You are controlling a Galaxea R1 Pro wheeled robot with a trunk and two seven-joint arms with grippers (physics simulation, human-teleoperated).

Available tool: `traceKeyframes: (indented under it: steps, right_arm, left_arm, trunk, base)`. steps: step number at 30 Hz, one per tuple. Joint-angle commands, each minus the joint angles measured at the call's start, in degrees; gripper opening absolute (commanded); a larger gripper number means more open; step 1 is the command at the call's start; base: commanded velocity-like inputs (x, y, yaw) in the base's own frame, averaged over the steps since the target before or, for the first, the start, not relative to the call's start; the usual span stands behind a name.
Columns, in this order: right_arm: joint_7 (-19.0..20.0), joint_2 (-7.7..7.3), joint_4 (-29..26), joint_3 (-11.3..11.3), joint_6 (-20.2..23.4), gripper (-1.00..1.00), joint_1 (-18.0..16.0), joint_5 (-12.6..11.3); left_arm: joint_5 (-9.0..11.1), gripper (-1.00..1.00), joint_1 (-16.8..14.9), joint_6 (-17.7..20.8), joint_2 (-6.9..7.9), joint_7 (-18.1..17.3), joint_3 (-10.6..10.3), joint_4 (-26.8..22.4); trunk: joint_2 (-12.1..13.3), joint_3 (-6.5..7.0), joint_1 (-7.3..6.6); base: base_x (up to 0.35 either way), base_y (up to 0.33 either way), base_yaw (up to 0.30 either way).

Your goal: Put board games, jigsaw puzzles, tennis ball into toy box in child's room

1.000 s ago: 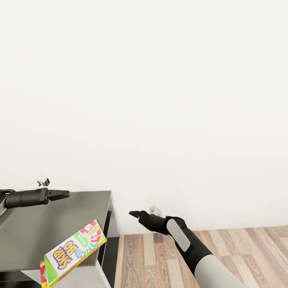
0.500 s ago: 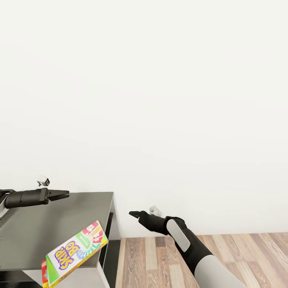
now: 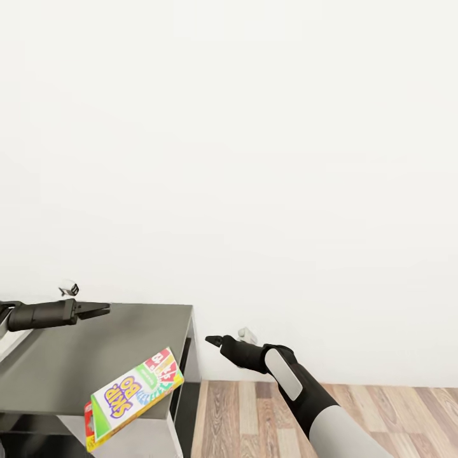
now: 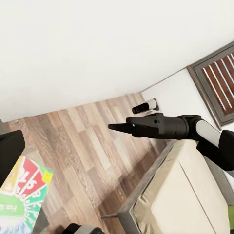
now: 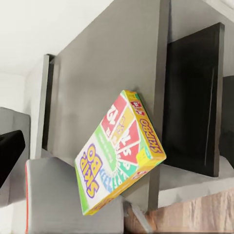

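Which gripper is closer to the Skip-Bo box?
Right. The left gripper hangs above the dark desk top, up-left of the Skip-Bo box. The right gripper is just past the desk's edge, over the floor.

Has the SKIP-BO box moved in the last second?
No. The SKIP-BO box keeps its place against the table corner; both slid right together, so the camera moved.

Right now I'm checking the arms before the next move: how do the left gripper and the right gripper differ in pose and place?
The left gripper points sideways over the dark-grey desk wing; the right gripper hangs over the wood-plank floor, off the desk. The left sits beyond the colourful SKIP-BO game box; the right sits beside it, past the desk edge. Both look open and hold nothing.
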Motion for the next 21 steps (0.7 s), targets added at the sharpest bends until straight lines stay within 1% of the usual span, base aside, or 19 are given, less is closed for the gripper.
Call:
traceKeyframes:
  steps: [1, 5, 11, 13, 16, 18, 21]
  right_arm:
    - [0.08, -0.01, 0.0, -0.03, 0.17, 1.0, -0.05, -0.01]
    - [0.04, 0.0, 0.0, -0.06, 0.16, 1.0, -0.05, -0.01]
    - [0.0, 0.0, 0.02, -0.38, -0.31, 1.0, 0.01, -0.06]
    - [-0.04, 0.0, 0.11, -0.4, -1.8, 1.0, 0.02, -0.08]
    - [-0.14, 0.0, 0.4, -0.23, -5.32, 1.0, 0.08, -0.08]
    - [-0.4, 0.0, 1.25, -0.14, -9.36, 1.0, 0.11, -0.15]
    - [-0.42, 0.0, 2.67, -0.15, -12.12, 1.0, 0.12, -0.34]
  left_arm:
    - [0.22, 1.0, -0.06, 0.61, 0.06, -0.17, -0.24, 0.02]
    - [0.22, 1.0, -0.06, 0.61, 0.03, -0.17, -0.24, 0.02]
    - [0.22, 1.0, -0.06, 0.61, 0.02, -0.17, -0.24, 0.02]
    - [0.22, 1.0, -0.06, 0.61, 0.02, -0.17, -0.24, 0.02]
    - [0.22, 1.0, -0.06, 0.61, 0.02, -0.17, -0.24, 0.02]
    - [0.22, 1.0, -0.06, 0.61, 0.02, -0.17, -0.24, 0.02]
    - [0.22, 1.0, -0.06, 0.61, 0.02, -0.17, -0.24, 0.02]
  trunk:
    - [-0.08, -0.05, 0.0]
    - [-0.08, 0.01, 0.0]
    - [-0.08, 0.04, 0.0]
    - [-0.08, 0.04, 0.0]
    - [-0.08, 0.04, 0.0]
    - [-0.08, 0.04, 0.0]
    - [-0.08, 0.04, 0.0]
  base:
    - [-0.161, 0.031, 0.137]
    - [-0.177, 0.044, 0.056]
    - [-0.052, 0.011, 0.012]
    - [-0.012, 0.002, 0.003]
    - [-0.005, 0.001, 0.001]
    - [-0.002, 0.0, 0.001]
    - [0.0, 0.0, 0.0]
